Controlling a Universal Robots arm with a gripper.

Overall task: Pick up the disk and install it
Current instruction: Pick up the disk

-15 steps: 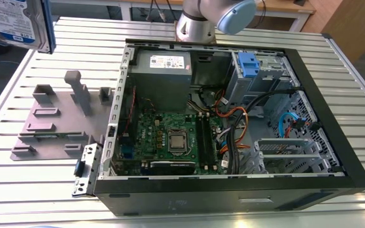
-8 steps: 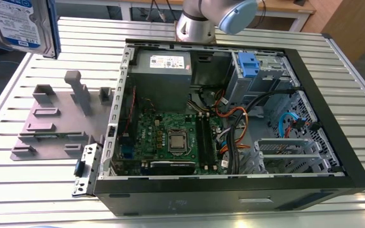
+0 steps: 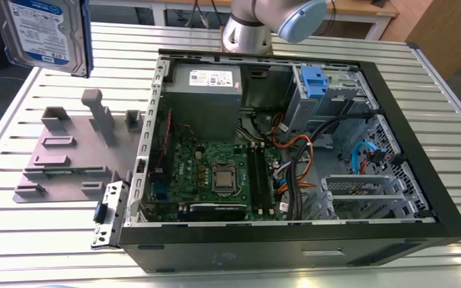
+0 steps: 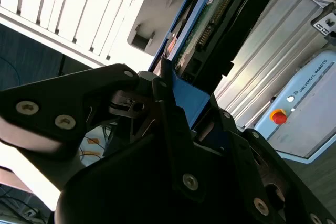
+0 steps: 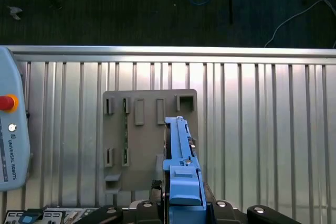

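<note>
One disk (image 5: 181,156) sat edge-on between the jaws, which were closed tight on its blue-bracketed sides in both wrist views (image 4: 220,19). It hung in the air, touching nothing below. Directly beneath it lay a grey holder plate (image 5: 142,140) with only a thin memory stick left in its slots, so the pick-up looked done and the install not yet begun. By my judgement, that step would call for carrying the disk across to the open computer case (image 3: 295,150) and squaring its bracket with the drive bay (image 3: 326,90) by the blue latch. In the exterior view the disk (image 3: 42,33) showed high at the exterior view's left, well apart from the case. Plate and case rested on a ribbed metal desk (image 3: 46,240), a grey pendant (image 5: 10,129) at its edge. Beyond lay dark floor (image 5: 131,9) strewn with cables.
</note>
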